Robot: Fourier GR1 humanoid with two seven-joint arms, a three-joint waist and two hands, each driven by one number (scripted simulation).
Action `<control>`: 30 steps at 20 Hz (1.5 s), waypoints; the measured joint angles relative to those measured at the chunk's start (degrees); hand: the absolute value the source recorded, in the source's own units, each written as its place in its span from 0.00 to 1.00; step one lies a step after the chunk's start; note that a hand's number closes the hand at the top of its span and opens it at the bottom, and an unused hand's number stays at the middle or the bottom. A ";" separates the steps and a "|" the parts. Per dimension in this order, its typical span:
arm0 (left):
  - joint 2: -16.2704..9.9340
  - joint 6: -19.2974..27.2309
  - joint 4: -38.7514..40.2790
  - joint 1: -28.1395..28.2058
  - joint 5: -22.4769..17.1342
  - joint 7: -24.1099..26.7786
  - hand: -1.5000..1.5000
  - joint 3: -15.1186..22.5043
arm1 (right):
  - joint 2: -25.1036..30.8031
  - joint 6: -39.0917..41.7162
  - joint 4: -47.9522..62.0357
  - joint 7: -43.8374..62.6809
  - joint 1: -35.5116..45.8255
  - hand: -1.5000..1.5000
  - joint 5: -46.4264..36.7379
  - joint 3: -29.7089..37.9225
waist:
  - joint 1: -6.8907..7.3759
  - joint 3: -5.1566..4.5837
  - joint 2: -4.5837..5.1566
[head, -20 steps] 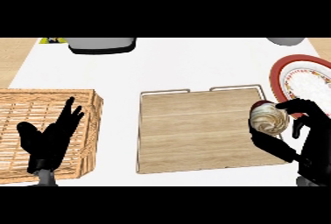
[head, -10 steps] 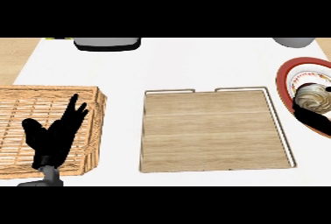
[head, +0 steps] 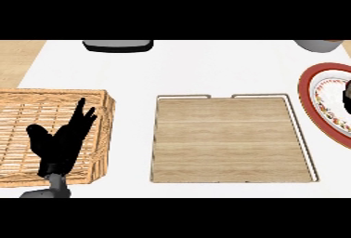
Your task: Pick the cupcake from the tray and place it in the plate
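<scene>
Over the wicker basket (head: 27, 116), the left hand (head: 58, 142) rests open.

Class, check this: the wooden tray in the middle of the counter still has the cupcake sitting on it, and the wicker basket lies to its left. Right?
Not quite. In the head view the wooden tray is bare; no cupcake sits on it. The wicker basket does lie to its left.
</scene>
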State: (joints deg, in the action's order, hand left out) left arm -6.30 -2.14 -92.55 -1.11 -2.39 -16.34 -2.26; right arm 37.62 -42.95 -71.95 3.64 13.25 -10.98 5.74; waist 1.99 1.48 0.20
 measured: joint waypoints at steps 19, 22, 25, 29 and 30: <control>1.36 -1.68 0.64 -1.84 1.25 -0.99 0.50 0.22 | 1.61 24.92 35.23 -23.18 13.77 0.00 12.72 9.23 | 1.60 0.00 0.61; 1.32 -1.78 0.77 -1.51 0.89 -1.08 0.50 -0.50 | 1.95 27.66 38.69 -27.52 14.98 0.00 16.32 13.28 | 1.04 -0.02 0.45; 1.33 -1.82 0.46 -1.02 1.28 -0.89 0.50 -0.65 | 4.08 32.06 42.57 -30.11 15.63 0.00 19.30 16.76 | 0.62 -0.10 0.28; 1.46 -1.52 0.19 -0.67 1.98 -1.34 0.50 -0.85 | 7.19 40.96 46.96 -32.56 15.07 0.00 22.18 19.56 | 0.01 -0.15 0.05; 1.48 -1.65 0.08 -0.36 1.95 -0.98 0.50 -0.99 | 7.58 43.38 47.83 -33.69 14.29 0.00 22.69 19.99 | -0.15 -0.17 -0.02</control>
State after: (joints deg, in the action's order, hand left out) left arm -4.82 -3.78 -92.47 -1.47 -0.44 -17.32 -3.25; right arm 45.20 0.42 -24.12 -30.05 27.55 11.71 25.73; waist 1.84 1.31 0.17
